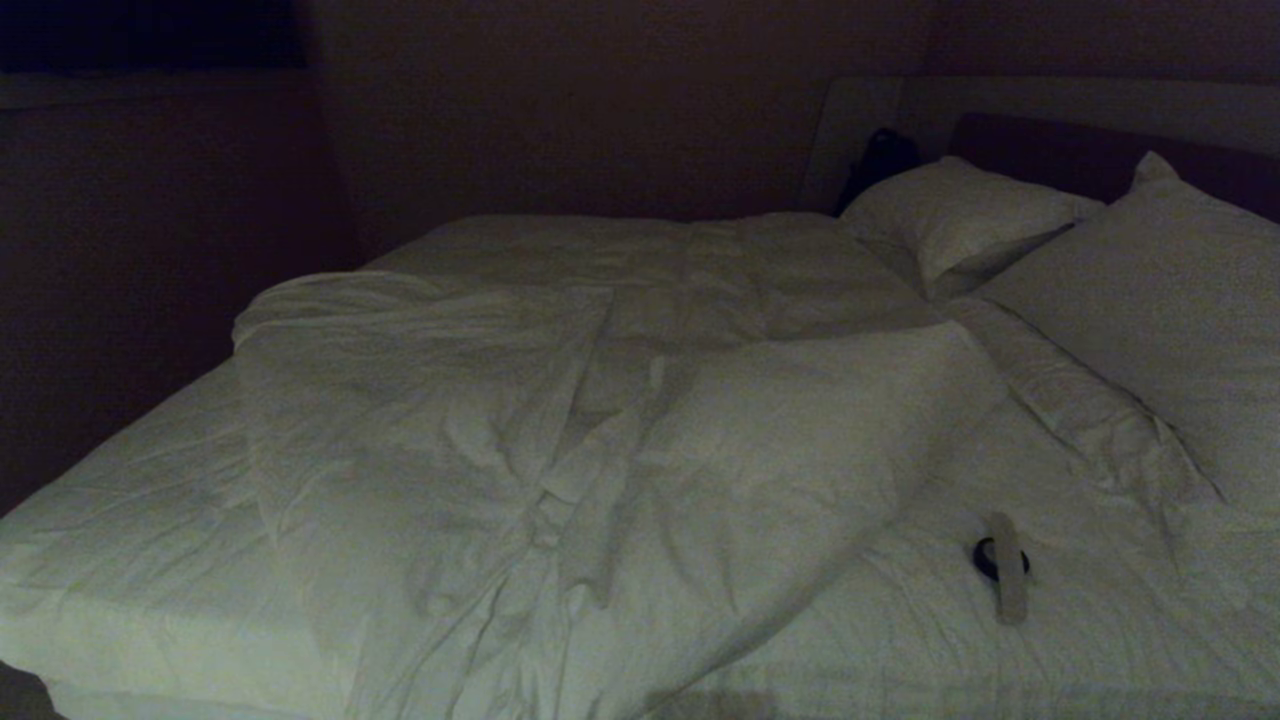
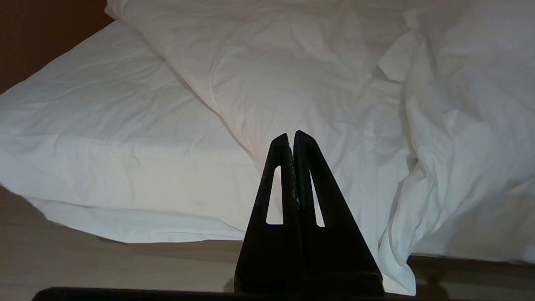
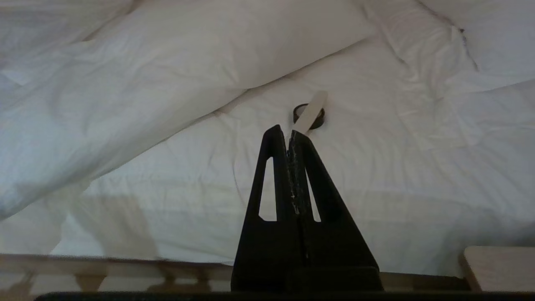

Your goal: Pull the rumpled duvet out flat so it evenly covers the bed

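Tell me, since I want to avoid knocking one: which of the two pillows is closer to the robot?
The large pillow at the head view's right edge is closer. The smaller-looking pillow lies farther back, beside the dark thing at the headboard.

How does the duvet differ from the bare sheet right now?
The duvet is puffy, heavily creased and bunched diagonally; the mattress sheet lies thin and nearly flat. The duvet spills over the bed's near edge; the sheet stays tucked. A small dark object rests on the sheet, not the duvet. Both are white.

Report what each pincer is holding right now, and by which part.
Nothing is held. The left pincer and right pincer are both shut on empty air, short of the bed, not touching the duvet.
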You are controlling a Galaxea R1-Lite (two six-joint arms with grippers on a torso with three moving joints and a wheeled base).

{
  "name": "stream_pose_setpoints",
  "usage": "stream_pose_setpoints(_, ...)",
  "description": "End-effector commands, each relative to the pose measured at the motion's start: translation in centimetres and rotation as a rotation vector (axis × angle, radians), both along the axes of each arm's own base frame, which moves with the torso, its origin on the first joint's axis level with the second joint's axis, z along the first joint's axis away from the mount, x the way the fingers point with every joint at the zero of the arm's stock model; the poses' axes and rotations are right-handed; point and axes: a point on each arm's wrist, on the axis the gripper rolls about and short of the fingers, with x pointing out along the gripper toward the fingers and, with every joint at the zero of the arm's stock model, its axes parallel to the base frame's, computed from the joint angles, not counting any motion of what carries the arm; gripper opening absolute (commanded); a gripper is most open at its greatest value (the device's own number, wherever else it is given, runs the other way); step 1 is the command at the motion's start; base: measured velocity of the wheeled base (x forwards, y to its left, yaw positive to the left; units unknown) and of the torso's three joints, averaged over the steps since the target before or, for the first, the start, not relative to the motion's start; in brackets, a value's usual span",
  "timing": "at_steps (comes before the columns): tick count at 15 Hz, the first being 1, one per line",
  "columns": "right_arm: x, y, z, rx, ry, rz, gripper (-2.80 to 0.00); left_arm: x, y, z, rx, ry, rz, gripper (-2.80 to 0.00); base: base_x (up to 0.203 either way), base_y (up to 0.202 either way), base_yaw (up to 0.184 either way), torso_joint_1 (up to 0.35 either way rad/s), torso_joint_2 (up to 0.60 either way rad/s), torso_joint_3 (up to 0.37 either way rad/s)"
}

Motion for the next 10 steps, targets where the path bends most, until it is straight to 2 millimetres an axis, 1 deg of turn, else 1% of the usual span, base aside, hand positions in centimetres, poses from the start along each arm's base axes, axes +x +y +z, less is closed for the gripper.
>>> stream_pose_setpoints(1, 0.00, 0.00, 0.00, 0.000, -0.001, 0.000, -2.80, 0.00, 0.00, 0.00, 0.000, 0.001, -0.001, -2.80, 0.000, 0.000, 0.000, 0.000, 0.00, 0.000)
stream_pose_setpoints(10, 0.00, 0.00, 0.00, 0.000, -0.001, 0.000, -2.80, 0.00, 0.00, 0.00, 0.000, 0.001, -0.001, -2.80, 0.000, 0.000, 0.000, 0.000, 0.00, 0.000)
